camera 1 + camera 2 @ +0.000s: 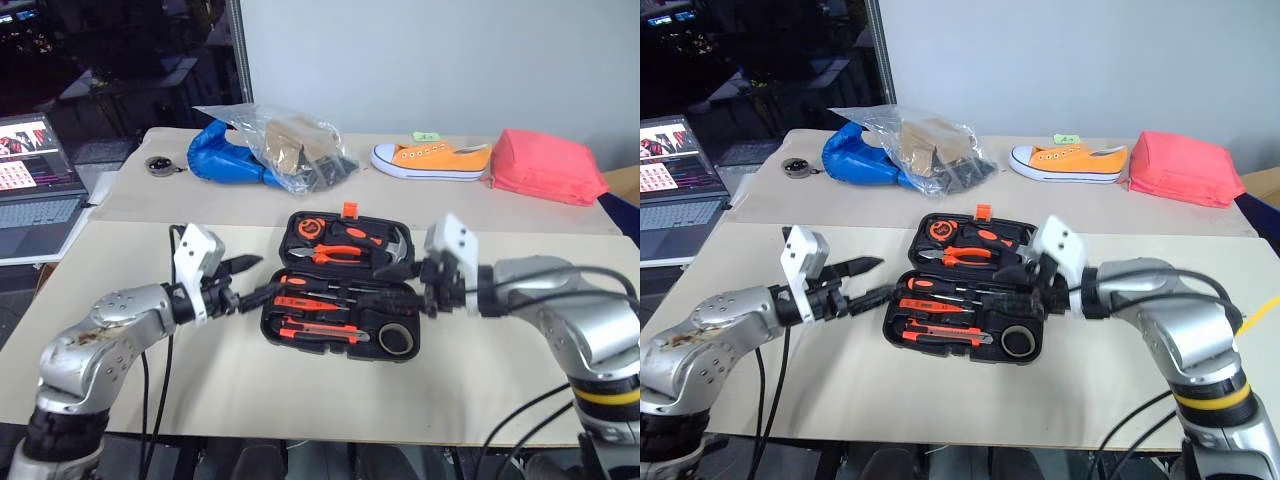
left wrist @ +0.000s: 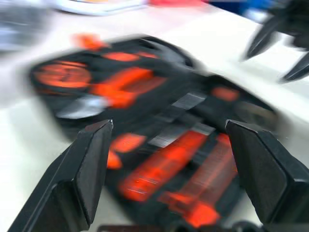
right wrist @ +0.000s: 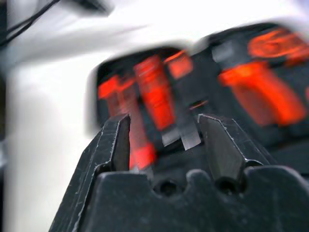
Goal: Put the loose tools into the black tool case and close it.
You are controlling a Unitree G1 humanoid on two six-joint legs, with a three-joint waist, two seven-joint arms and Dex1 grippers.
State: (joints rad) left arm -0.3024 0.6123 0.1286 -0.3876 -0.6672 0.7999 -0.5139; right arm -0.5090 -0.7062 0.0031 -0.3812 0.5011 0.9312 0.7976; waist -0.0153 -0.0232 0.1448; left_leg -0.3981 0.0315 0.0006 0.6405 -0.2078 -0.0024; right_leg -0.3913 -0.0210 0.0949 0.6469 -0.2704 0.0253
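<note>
At the far left a laptop sits open beside the tables. On the rear table lie a small round disc, a blue bundle under a crinkled clear plastic bag, an orange canvas shoe with a white sole, and a soft pink pouch.

On the near table the left gripper hangs at the left edge of the case, its two black fingers spread wide and holding nothing. The left wrist view looks between those pointed fingers onto the case, blurred, and also catches the right gripper's black finger tips at the far side.

The case is black moulded plastic with rounded corners, lying open and flat in the middle of the near table, an orange tab on its far edge. The far half holds orange-handled pliers and a hammer; the near half holds screwdrivers, a knife and a greyish tape roll, all seated in slots.

The right gripper hovers at the case's right edge, fingers partly parted and empty. The right wrist view shows its ridged fingers over the blurred orange handles.
</note>
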